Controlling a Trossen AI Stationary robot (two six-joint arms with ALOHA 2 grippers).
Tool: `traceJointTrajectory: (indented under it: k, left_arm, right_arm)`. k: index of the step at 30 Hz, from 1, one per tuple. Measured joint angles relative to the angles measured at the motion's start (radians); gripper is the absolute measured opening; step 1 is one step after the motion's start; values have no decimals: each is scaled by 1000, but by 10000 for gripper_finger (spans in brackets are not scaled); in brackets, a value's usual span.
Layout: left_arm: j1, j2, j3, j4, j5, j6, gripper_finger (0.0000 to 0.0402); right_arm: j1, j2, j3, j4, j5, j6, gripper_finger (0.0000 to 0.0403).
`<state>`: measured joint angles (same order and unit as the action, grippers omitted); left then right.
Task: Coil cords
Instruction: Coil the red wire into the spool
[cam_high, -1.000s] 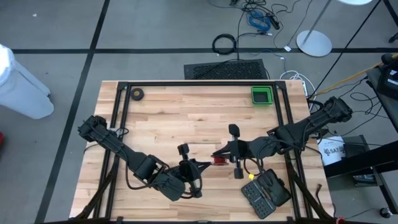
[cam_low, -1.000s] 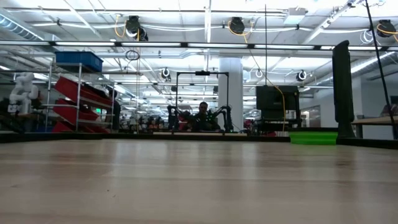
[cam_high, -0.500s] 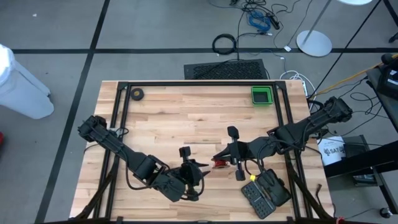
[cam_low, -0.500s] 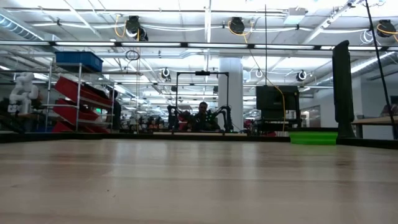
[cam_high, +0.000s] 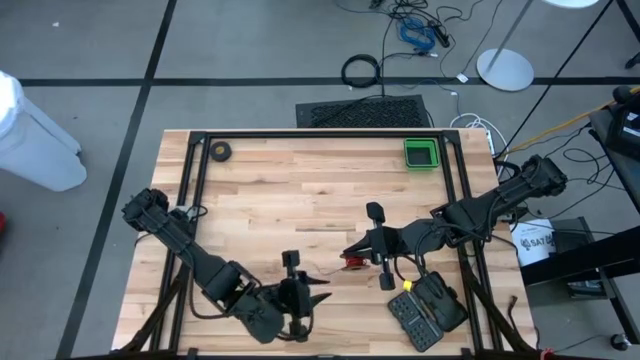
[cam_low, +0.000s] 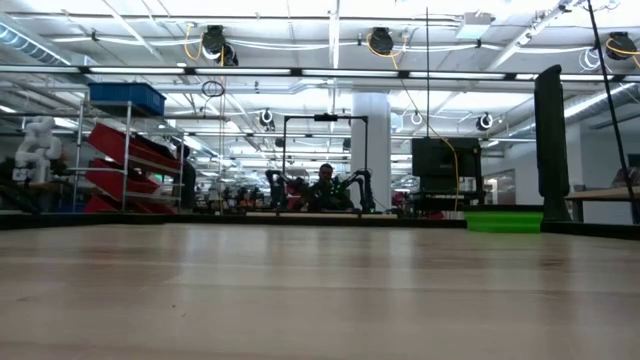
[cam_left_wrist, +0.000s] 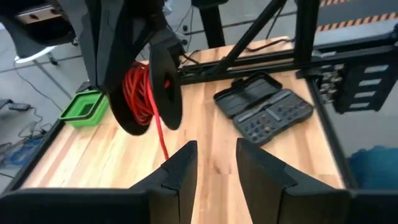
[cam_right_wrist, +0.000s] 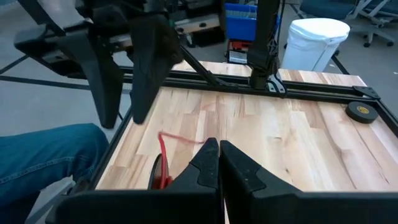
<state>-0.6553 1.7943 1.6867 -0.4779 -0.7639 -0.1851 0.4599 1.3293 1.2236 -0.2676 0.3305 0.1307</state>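
Near the front middle of the wooden table (cam_high: 300, 190): one black reel (cam_left_wrist: 163, 78) wound with red cord (cam_left_wrist: 137, 87), item held off the tabletop at the tip of the right gripper (cam_high: 350, 255). Reel stands on edge in the left wrist view, its two flat black discs upright with the coil of red between them; the axis through the discs runs roughly level. One loose tail of the cord hangs down from the coil toward the boards and trails a short way through the air in the direction of the left arm; its end cannot be made out. Right gripper: one, fingers closed together, the red coil showing just beside their tips in its own wrist view; whether the fingers pinch the cord or the reel cannot be told. Left gripper (cam_high: 318, 297): one, at the front edge of the table, near the reel but apart from it, fingers (cam_left_wrist: 180, 171) parted about halfway with bare wood showing between them, holding nothing. Other items on the table, counted: one green tray (cam_high: 421, 153) at the far right corner; one small black ring-shaped roll (cam_high: 220, 152) at the far left; one open black tool case (cam_high: 428, 312) at the front right corner. Floor beyond the far edge: one thick black cable ring (cam_high: 361, 71).
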Motion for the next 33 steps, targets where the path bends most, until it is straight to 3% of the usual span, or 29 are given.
traceJointTrajectory:
  k: [10,16,23,29,33]
  left_arm:
    - [-41,0,0,15,-201,-39,118]
    - [-41,5,0,105,-203,-8,119]
    - [-31,77,0,284,-192,195,118]
    - [-14,100,0,330,-287,252,118]
    - [-12,100,0,331,-288,253,118]
  right_arm:
    - [0,0,0,1,0,0,0]
    - [0,0,0,2,5,-10,0]
    - [0,0,0,10,8,-13,0]
    - [0,0,0,8,7,-12,0]
    - [0,0,0,8,4,-12,0]
